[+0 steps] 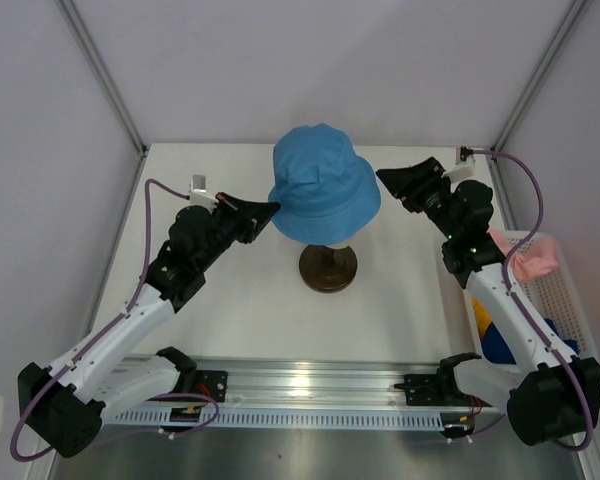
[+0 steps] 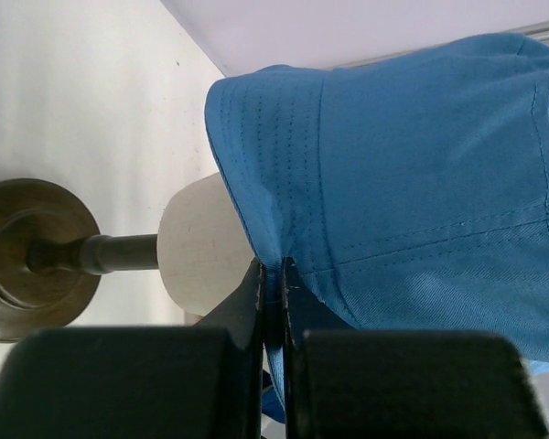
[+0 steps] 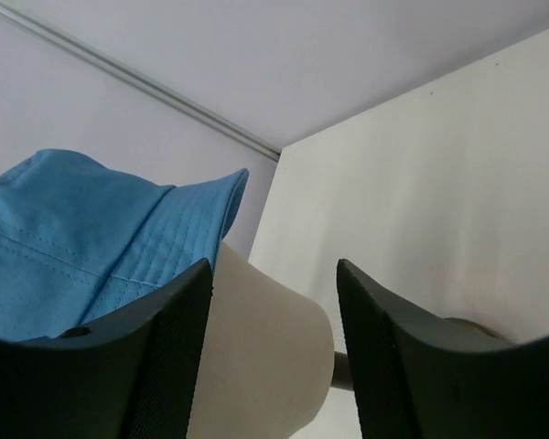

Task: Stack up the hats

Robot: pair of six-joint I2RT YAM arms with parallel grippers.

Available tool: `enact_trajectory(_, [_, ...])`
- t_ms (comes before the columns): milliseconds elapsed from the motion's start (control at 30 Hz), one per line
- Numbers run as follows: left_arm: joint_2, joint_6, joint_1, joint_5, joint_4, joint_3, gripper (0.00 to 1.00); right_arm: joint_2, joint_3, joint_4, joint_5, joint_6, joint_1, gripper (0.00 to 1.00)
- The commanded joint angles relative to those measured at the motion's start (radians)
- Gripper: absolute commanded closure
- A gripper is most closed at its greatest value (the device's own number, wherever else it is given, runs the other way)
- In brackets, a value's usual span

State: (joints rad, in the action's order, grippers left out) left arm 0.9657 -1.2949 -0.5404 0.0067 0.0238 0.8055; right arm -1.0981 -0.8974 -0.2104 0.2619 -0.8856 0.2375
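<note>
One light blue fabric bucket hat [image 1: 323, 185] caps the single cream head form [image 2: 201, 247] on the desk [image 1: 230, 320], its brim pinched by the left pincer [image 2: 273, 270]. The right pincer [image 3: 274, 267] gapes empty beside it. Three more lie in the white basket [image 1: 565, 290]: pink hat [image 1: 530, 262], yellow-orange hat [image 1: 483, 318], navy hat [image 1: 498, 346].

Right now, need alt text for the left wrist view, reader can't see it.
The left end effector is shut on the brim of the light blue hat, which fills the right of the frame. The hat sits over a cream head form whose stem runs left to a dark brown round base on the white table.
</note>
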Motion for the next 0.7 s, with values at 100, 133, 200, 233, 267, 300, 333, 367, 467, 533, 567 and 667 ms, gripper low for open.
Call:
enact_trajectory(100, [0.014, 0.109, -0.001, -0.071, -0.145, 0.033, 0.98, -0.048, -0.049, -0.064, 0.065, -0.027, -0.015, 0.33])
enact_trajectory(133, [0.022, 0.121, 0.000, -0.070, -0.147, 0.050, 0.99, -0.052, -0.043, -0.078, 0.063, -0.038, -0.015, 0.31])
enact_trajectory(200, [0.053, 0.147, 0.002, -0.063, -0.150, 0.084, 0.99, -0.057, -0.040, -0.084, 0.045, -0.075, -0.018, 0.30])
enact_trajectory(233, [0.065, 0.155, 0.005, -0.053, -0.154, 0.105, 0.99, -0.054, -0.037, -0.086, 0.034, -0.088, -0.021, 0.30])
enact_trajectory(267, [0.074, 0.161, 0.007, -0.047, -0.154, 0.113, 0.99, -0.046, -0.028, -0.086, 0.022, -0.116, -0.023, 0.30])
enact_trajectory(300, [0.097, 0.176, 0.016, -0.036, -0.145, 0.122, 0.99, -0.040, -0.023, -0.086, -0.002, -0.130, -0.027, 0.29])
enact_trajectory(333, [0.106, 0.180, 0.022, -0.018, -0.145, 0.148, 0.99, -0.033, -0.017, -0.084, -0.018, -0.142, -0.030, 0.29])
enact_trajectory(367, [0.129, 0.186, 0.028, -0.014, -0.136, 0.155, 0.99, -0.007, 0.003, -0.087, -0.050, -0.163, -0.030, 0.29])
enact_trajectory(467, [0.160, 0.207, 0.063, 0.061, -0.121, 0.190, 0.99, 0.059, 0.038, -0.073, -0.099, -0.177, -0.033, 0.30])
enact_trajectory(533, [0.186, 0.224, 0.082, 0.085, -0.119, 0.213, 0.99, 0.096, 0.051, -0.046, -0.142, -0.170, -0.035, 0.31])
enact_trajectory(567, [0.192, 0.233, 0.086, 0.105, -0.110, 0.228, 0.99, 0.116, 0.057, -0.040, -0.154, -0.168, -0.035, 0.31])
enact_trajectory(667, [0.225, 0.281, 0.089, 0.148, -0.085, 0.268, 0.98, 0.182, 0.090, -0.034, -0.191, -0.182, -0.035, 0.31])
